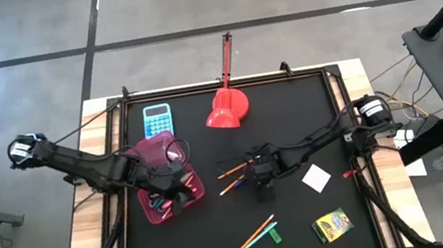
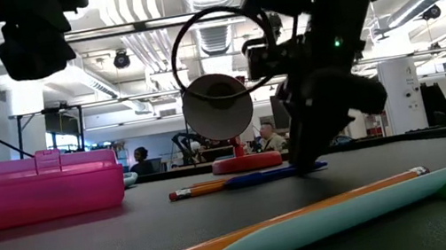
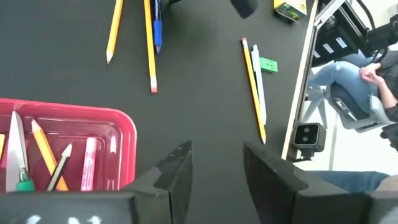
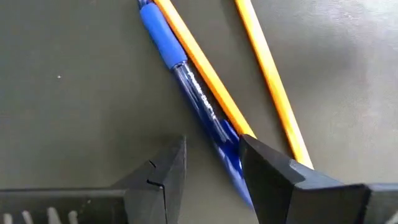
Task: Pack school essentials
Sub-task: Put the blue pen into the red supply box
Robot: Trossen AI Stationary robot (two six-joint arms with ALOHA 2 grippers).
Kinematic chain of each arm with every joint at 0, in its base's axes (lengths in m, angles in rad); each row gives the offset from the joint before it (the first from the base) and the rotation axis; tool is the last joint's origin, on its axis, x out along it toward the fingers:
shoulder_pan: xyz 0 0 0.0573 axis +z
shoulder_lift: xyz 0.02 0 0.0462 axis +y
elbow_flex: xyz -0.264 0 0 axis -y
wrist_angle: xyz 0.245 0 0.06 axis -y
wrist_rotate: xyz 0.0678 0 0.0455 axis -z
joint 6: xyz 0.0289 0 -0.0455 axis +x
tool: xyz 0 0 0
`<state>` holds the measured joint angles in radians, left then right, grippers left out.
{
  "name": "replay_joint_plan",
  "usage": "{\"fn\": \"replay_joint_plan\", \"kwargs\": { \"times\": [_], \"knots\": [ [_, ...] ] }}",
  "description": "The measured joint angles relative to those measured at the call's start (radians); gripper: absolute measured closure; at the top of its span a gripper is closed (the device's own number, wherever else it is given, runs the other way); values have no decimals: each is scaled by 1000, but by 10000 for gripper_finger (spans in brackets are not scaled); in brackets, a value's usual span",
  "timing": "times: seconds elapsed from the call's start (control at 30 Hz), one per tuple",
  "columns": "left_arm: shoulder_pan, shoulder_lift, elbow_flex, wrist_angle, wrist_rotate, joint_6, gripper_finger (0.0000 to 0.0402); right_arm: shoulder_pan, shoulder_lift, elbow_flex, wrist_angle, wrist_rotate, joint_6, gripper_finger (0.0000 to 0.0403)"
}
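Note:
The pink pencil case (image 1: 156,206) stands open at the table's left, with pencils and a pink highlighter (image 3: 89,165) lying in it. My left gripper (image 3: 214,152) hangs open above the case's right rim with nothing between its fingers. At mid-table lie two orange pencils (image 4: 267,74) and a blue pen (image 4: 163,31). My right gripper (image 4: 211,146) is down at the table over the pen's clear end, open, one finger on each side. Near the front edge lie an orange pencil (image 1: 254,234), a pale teal pen (image 2: 336,213), a green eraser (image 1: 275,236) and the crayon box (image 1: 332,225). The white square (image 1: 316,178) lies to the right. My right gripper comes from above, slanting down, its fingers across the blue pen's clear end (image 4: 219,134). The pen lies flat on the table and runs under one fingertip (image 4: 261,155). Whether that finger touches the pen I cannot tell.
A light-blue calculator (image 1: 157,118) and a red desk lamp lie at the far side. The table has a raised black metal rim (image 1: 355,77). Bare black mat shows between the case and the front pencils. A seated person (image 3: 360,81) is beyond the table edge.

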<state>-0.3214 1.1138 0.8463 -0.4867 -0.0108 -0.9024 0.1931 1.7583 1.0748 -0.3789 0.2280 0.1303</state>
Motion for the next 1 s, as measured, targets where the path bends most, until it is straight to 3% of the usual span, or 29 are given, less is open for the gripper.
{"fn": "replay_joint_plan", "kwargs": {
  "times": [0.47, 0.87, 1.0],
  "knots": [
    [0, 0, -1, 6, -2, 23, 278, -12, 36, 4, 33, -41, -3, 287],
    [0, 1, -2, 7, -2, 29, 278, -7, 37, 3, 27, -201, 108, 330],
    [0, 1, -2, 7, -2, 47, 278, 8, 37, 2, 25, -162, 113, 327]
  ]
}}
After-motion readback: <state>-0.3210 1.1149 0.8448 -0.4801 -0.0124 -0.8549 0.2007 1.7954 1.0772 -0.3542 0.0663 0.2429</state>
